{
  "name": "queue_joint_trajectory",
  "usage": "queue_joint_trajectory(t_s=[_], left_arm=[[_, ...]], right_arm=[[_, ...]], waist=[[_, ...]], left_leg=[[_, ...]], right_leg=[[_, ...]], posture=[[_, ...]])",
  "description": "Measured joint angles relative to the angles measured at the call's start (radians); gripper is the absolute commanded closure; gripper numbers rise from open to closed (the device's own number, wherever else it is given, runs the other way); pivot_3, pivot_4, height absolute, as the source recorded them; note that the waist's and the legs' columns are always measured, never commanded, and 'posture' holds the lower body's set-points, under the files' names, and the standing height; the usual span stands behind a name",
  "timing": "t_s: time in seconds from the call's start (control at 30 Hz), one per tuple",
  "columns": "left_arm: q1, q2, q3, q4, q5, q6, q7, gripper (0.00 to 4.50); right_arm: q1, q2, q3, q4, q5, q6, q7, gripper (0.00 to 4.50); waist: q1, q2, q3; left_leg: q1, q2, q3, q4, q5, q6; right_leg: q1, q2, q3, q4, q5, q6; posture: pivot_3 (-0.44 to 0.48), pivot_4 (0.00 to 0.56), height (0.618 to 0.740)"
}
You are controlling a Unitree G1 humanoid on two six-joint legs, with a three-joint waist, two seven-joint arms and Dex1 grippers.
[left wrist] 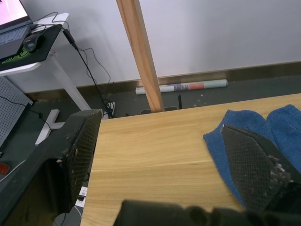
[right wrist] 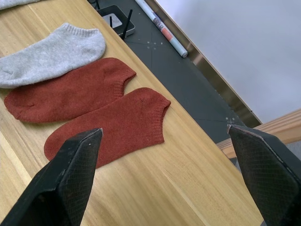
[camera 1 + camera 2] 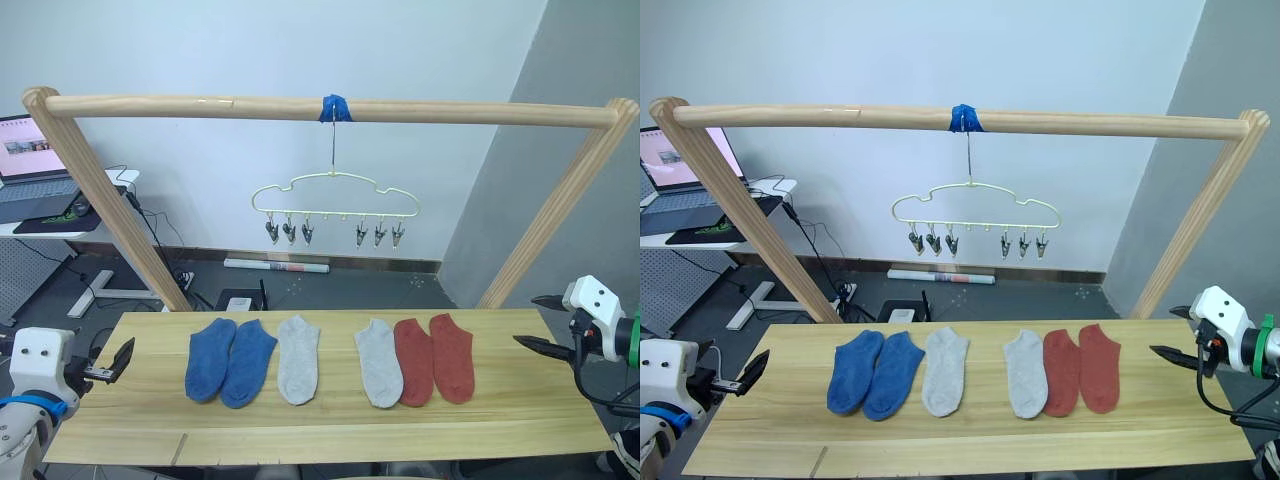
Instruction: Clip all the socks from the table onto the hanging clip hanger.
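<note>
- The tabletop [image 3: 330, 428] carries six socks in one row along its middle, toes toward the near edge, cuffs toward the far edge.
- From the left end: two blue socks [image 3: 229, 360] overlapping each other, a light grey sock [image 3: 298, 358] just beside them, a gap, then a second grey sock [image 3: 378, 362] touching the two rust red socks [image 3: 433, 358].
- Bare wood lies open on both sides of the row, along the near edge and at both ends of the tabletop.
- The clip hanger [image 3: 335, 200] hangs from the wooden pole frame [image 3: 330, 109] by its hook, above and beyond the far edge, over the gap; its clips hold nothing.
- The left pincer [image 3: 113, 366] hovers at the left end, fingers spread wide, holding nothing.
- The right pincer [image 3: 544, 322] hovers at the right end near the far corner, fingers wide apart, empty.
</note>
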State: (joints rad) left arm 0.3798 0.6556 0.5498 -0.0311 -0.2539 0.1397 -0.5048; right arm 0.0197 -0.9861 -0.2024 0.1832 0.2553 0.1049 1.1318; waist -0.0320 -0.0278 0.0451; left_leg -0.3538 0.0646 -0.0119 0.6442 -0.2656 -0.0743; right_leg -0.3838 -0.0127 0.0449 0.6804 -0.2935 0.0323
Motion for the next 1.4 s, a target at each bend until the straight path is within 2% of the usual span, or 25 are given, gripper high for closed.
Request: queue_joint_trajectory(t_s=[0.2,0.5,0.7,1.0,1.2,1.4], left_arm=[[-0.001,0.0,0.011,0.0,0.002,0.002,0.001,0.0],[-0.007,-0.007,0.033,0.001,-0.008,-0.121,-0.028,0.0],[-0.009,-0.026,0.035,0.001,-0.047,-0.107,-0.058,0.0],[-0.043,-0.066,0.023,-0.02,-0.047,-0.078,-0.028,0.0],[-0.105,-0.112,-0.038,-0.114,-0.059,0.027,0.016,0.0],[-0.186,-0.174,-0.148,-0.195,-0.043,0.076,0.074,0.0]], right_arm=[[-0.001,0.008,0.0,0.0,0.0,-0.007,0.0,0.03],[-0.01,0.019,0.0,0.0,0.0,-0.01,-0.002,0.03],[-0.013,0.023,0.0,0.0,0.0,-0.011,-0.002,0.03],[-0.019,0.043,-0.002,-0.01,0.004,-0.009,-0.012,0.03],[-0.073,0.146,-0.024,-0.119,0.075,0.031,-0.098,0.03],[-0.059,0.201,-0.043,-0.356,0.13,0.111,-0.178,0.03]], waist=[[0.0,0.0,0.0],[0.0,0.0,0.0],[0.0,0.0,0.0],[0.0,0.0,-0.001],[-0.003,0.001,-0.001],[-0.003,0.0,0.007]], left_leg=[[0.0,0.0,0.0,0.0,0.0,0.0],[0.0,0.0,0.0,0.0,0.0,0.0],[0.0,0.0,0.0,0.0,0.0,0.0],[0.001,0.0,0.0,0.0,0.0,0.0],[0.001,0.0,0.0,0.001,0.0,0.0],[0.001,0.0,-0.001,0.0,0.0,0.0]], right_leg=[[0.0,0.0,0.0,0.0,0.0,0.0],[0.0,0.0,0.0,0.0,0.0,0.0],[0.0,0.0,0.0,0.0,0.0,0.0],[0.001,0.0,0.0,0.0,0.0,0.0],[0.002,0.0,0.001,0.0,0.001,0.002],[0.002,0.001,0.001,0.0,0.002,0.004]], posture=[[0.017,0.0,0.74],[0.018,0.0,0.74],[0.009,0.0,0.74],[-0.009,0.0,0.74],[-0.042,0.004,0.74],[-0.08,0.065,0.74]])
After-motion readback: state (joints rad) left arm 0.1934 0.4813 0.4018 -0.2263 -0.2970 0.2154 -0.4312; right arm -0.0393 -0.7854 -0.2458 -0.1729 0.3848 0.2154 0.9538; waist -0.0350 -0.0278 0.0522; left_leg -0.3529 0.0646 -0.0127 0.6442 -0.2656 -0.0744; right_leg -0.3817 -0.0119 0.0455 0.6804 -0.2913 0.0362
